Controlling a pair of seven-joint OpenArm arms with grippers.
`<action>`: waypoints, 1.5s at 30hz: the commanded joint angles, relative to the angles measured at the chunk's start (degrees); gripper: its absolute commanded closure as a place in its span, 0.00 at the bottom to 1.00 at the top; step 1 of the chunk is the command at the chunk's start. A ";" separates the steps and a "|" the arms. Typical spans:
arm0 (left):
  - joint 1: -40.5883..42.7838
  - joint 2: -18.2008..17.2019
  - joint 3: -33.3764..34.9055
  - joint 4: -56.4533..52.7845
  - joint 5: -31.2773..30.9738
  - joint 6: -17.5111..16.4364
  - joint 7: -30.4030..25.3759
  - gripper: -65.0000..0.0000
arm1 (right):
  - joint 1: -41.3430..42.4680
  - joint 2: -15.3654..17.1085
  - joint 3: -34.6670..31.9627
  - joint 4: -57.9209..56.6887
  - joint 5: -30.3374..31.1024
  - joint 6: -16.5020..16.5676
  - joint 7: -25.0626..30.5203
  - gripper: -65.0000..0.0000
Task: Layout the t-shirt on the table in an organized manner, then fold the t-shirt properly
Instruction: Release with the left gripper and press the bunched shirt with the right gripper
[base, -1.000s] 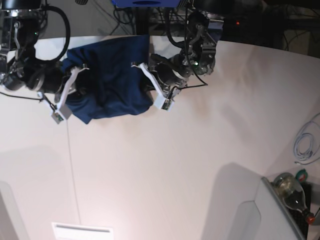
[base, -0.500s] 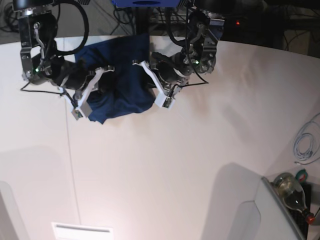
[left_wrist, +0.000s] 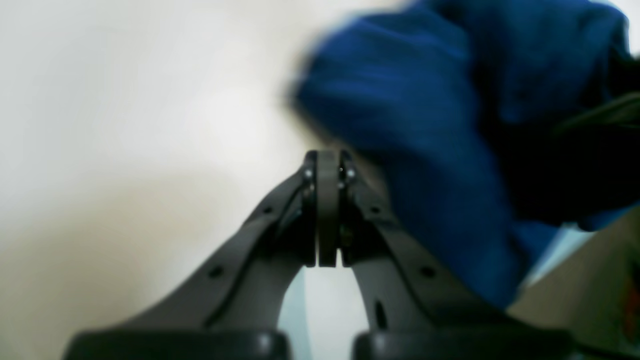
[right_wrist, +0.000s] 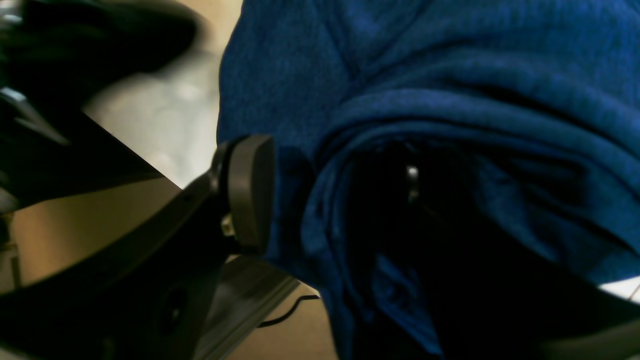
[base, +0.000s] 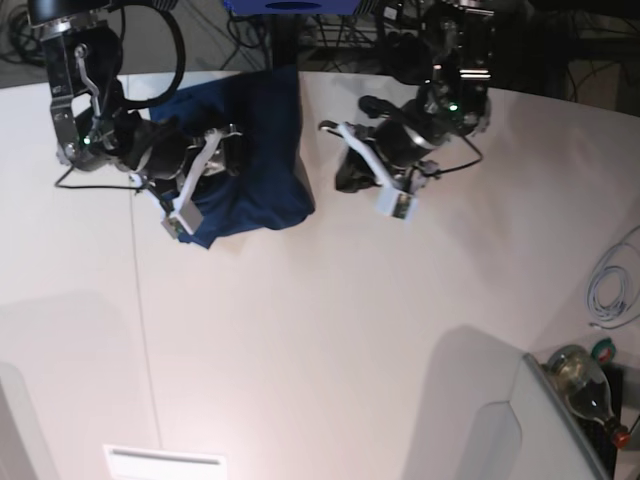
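Observation:
The dark navy t-shirt (base: 262, 125) lies bunched at the far side of the white table (base: 350, 320). In the base view my right gripper (base: 222, 160) is pushed into the shirt's left part. In the right wrist view this gripper (right_wrist: 330, 185) stands open, with folds of the t-shirt (right_wrist: 450, 75) lying between its fingers. Only one pad (right_wrist: 247, 192) shows; the other is buried in cloth. My left gripper (base: 343, 180) hovers just right of the shirt, apart from it. The left wrist view shows it (left_wrist: 328, 160) shut on nothing, the t-shirt (left_wrist: 425, 100) blurred to its right.
A thin dark seam (base: 140, 320) runs down the table's left part. A glass bottle (base: 585, 385), a white cable (base: 612, 285) and a grey panel (base: 510, 430) sit at the lower right. A white vent (base: 165, 462) is at the front edge. Dark equipment lines the far side.
My left gripper has moved right, away from the shirt. My right gripper has shifted right into the cloth and opened. The shirt is bunched narrower.

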 joint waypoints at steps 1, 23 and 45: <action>1.46 -0.74 -2.01 2.59 -0.57 -0.18 -0.83 1.00 | 0.83 0.09 -1.56 1.12 1.35 0.30 1.20 0.53; 10.78 -4.43 -33.22 4.09 -0.57 -0.71 -0.92 1.00 | -4.01 -2.90 -16.42 18.18 -29.15 -4.63 4.81 0.54; 10.43 -3.91 -33.04 3.39 -0.57 -0.71 -0.92 1.00 | -0.05 -6.24 -7.54 5.34 -30.65 -4.71 7.71 0.98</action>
